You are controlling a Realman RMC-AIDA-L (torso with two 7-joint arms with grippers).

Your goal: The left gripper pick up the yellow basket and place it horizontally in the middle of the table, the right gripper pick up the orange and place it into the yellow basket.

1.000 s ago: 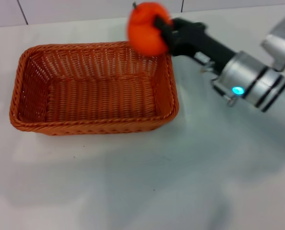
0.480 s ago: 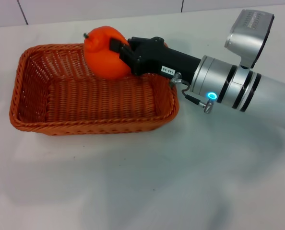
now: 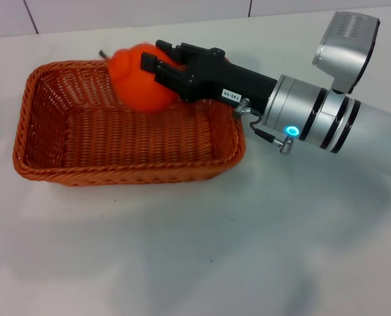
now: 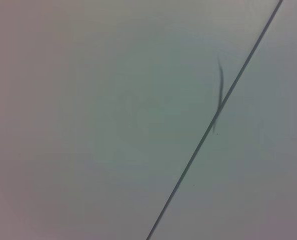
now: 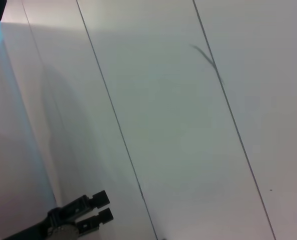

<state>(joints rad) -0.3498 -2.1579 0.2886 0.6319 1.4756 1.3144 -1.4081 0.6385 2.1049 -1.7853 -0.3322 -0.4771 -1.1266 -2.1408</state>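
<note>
The right gripper (image 3: 157,71) is positioned over the far right part of the yellow basket (image 3: 31,155), reaching in from the right side. Its fingers (image 3: 169,78) are nearly closed; the orange (image 3: 133,82) is seen between and just beyond them, above the basket's far wall. Contact w/ the fingers cannot be confirmed. The basket is set on the white table (image 3: 195,250). The left gripper is shown in the right wrist view.
</note>
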